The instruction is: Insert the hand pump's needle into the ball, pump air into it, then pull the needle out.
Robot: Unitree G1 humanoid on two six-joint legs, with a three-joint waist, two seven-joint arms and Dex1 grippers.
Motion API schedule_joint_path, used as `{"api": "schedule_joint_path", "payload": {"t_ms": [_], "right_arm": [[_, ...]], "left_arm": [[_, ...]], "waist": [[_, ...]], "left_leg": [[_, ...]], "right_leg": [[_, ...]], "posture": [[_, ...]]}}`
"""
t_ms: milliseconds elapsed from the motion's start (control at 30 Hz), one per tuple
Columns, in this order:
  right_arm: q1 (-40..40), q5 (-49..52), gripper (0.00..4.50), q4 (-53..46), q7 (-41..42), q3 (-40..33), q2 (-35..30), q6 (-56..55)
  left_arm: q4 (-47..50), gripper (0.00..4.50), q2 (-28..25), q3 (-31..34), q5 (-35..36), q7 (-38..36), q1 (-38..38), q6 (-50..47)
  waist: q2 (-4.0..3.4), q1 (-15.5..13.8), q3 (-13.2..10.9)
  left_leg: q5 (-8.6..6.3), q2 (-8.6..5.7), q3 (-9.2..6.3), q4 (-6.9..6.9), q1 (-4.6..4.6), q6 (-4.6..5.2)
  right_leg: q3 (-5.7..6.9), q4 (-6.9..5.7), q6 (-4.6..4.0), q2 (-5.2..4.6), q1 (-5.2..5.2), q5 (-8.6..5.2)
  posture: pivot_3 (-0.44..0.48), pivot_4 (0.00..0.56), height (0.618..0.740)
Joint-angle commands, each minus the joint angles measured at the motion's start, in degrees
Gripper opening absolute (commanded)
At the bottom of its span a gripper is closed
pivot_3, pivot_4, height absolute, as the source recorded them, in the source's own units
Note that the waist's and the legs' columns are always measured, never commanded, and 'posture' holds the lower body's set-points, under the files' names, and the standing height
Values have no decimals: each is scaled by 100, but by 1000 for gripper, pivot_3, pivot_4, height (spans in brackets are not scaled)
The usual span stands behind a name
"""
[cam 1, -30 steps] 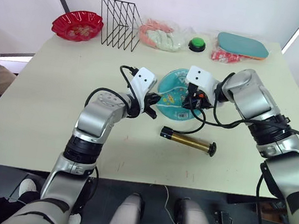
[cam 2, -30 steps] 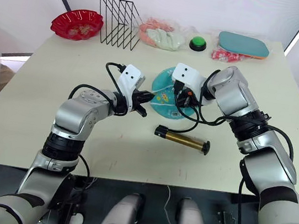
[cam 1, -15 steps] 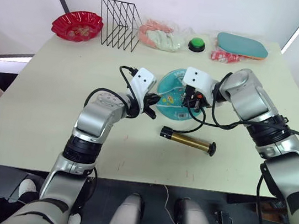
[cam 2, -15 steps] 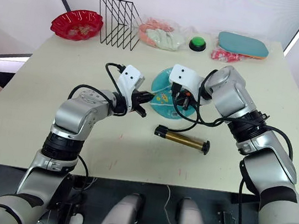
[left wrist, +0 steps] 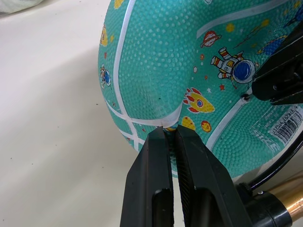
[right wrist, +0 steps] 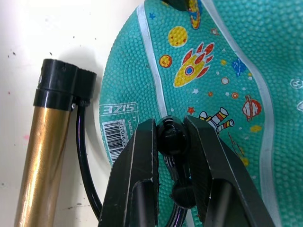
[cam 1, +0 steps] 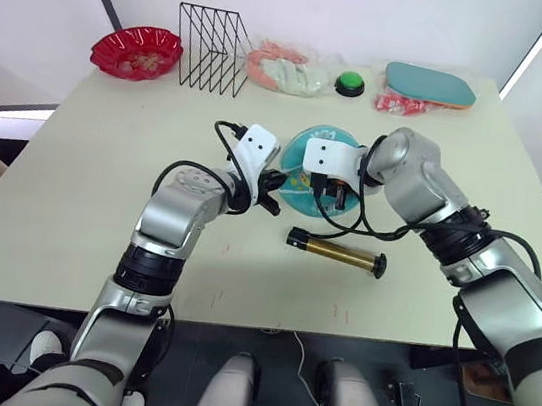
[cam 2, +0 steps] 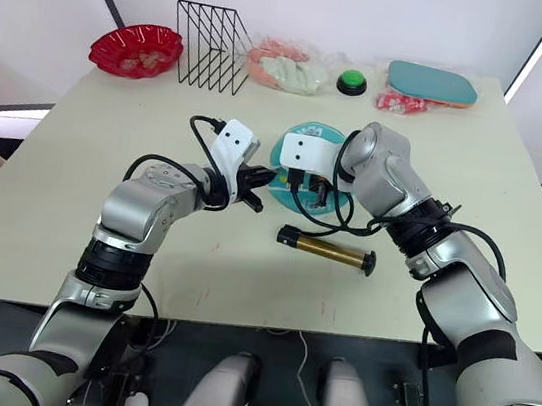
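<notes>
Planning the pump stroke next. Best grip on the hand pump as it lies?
Probably the bare bronze barrel of the hand pump, mid-length, from above with fingers across it. It lies flat on the table, long axis left-right, just near of the ball. Avoid the left cap, where the hose exits, and the handle end.

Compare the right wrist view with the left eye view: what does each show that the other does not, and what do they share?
Right wrist only: the right end effector clamped on the needle's black fitting, and the ball's barcode label.
Left eye only: the red bowl, wire rack and green button.
Shared: the teal ball and the hand pump.
</notes>
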State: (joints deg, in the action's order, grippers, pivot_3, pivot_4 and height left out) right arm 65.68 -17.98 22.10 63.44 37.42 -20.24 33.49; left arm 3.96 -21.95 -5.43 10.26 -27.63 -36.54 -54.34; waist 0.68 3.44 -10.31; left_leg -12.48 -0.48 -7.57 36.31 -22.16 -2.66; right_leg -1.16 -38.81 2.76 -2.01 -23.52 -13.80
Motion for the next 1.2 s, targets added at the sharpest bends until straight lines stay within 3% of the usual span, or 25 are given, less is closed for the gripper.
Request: {"api": "schedule_joint_path", "payload": {"t_ms": [33, 233, 767, 833, 967, 1200], "right_arm": [[-59, -264, 336, 289, -84, 141, -27, -76], [-118, -384, 336, 680, -165, 154, 141, -186], [-228, -773, 336, 2823, -544, 301, 767, -889], [-255, -839, 336, 3060, -613, 313, 817, -982], [-254, -894, 336, 3330, -704, 287, 874, -1105], [-223, -950, 336, 3678, -790, 277, 906, -1237]], "left_arm": [[51, 0, -20, 7, 56, -33, 32, -27], [33, 0, 10, 44, 91, -4, 40, -63], [-8, 0, 22, 125, 121, 31, 111, -108], [1, 0, 20, 137, 133, 40, 113, -131], [-20, 0, 17, 164, 149, 53, 103, -166], [-78, 0, -3, 145, 140, 53, 112, -134]], "waist": [[0, 5, 0], [7, 19, 5], [57, 88, 98], [61, 91, 113], [69, 110, 136], [71, 103, 143]], "left_leg": [[0, 0, 1, 0, 3, 0], [0, 0, 6, 0, 11, 0], [-2, 15, 19, -10, 71, 1], [-3, 17, 33, -46, 152, 1], [-4, 23, 34, -98, 229, 1], [-3, 25, 33, -109, 234, 1]], "right_leg": [[-2, -1, 1, 0, 2, -1], [-10, -2, 0, 0, 7, 0], [-20, 0, 4, 12, 51, -4], [-32, 18, 2, 12, 117, -8], [-32, 65, -18, 12, 196, -21], [-31, 78, -18, 13, 201, -21]], "posture": [[0, 150, 740], [0, 150, 740], [0, 150, 740], [0, 150, 740], [0, 150, 740], [0, 150, 740]]}}
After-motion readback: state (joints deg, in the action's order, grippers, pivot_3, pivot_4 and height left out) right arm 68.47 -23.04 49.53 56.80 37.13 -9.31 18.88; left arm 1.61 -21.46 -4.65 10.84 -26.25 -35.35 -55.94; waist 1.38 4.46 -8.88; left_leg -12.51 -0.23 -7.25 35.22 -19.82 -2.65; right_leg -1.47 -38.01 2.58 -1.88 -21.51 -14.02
